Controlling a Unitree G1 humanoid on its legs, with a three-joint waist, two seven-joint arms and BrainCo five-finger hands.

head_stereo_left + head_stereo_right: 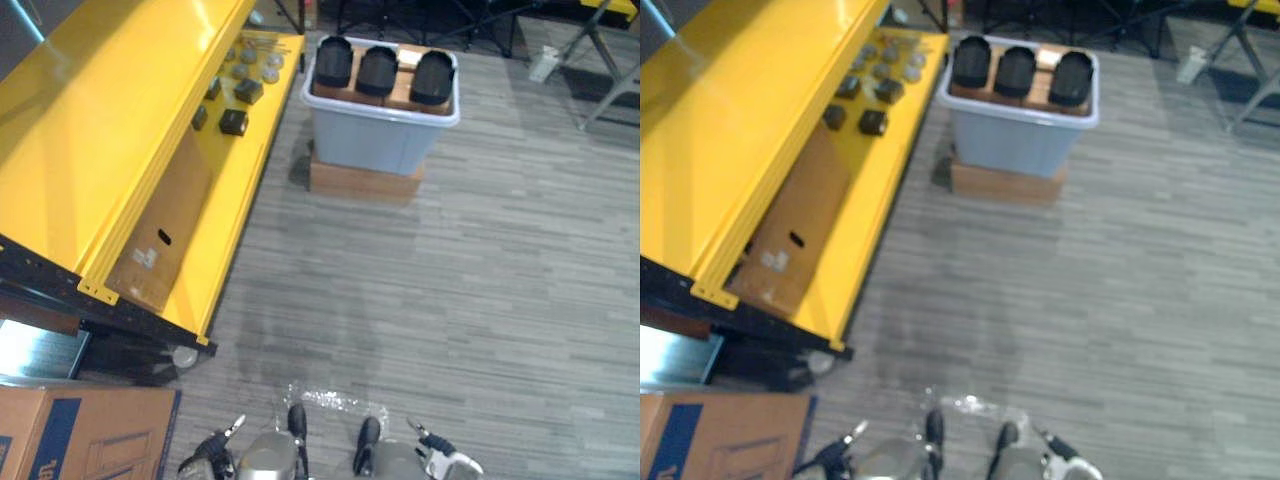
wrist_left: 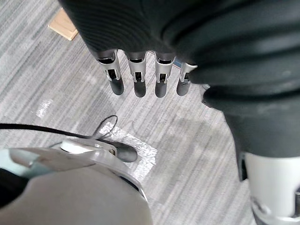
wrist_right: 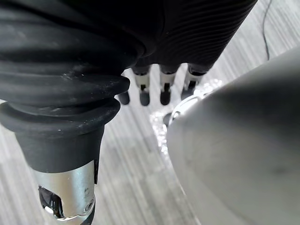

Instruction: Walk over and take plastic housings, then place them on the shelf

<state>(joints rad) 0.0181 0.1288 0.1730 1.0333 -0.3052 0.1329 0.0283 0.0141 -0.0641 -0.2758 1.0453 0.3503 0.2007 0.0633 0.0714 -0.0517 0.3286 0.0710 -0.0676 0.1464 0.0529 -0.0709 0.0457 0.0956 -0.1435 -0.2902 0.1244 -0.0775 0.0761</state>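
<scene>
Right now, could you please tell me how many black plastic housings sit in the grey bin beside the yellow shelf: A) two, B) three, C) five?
B: three black plastic housings stand side by side along the top of the grey bin.

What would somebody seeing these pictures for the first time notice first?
The big yellow shelf stands on the left, with small dark parts on its lower level. Ahead, a pale blue bin on a brown box holds three black plastic housings. The left hand and right hand hang open and empty.
</scene>
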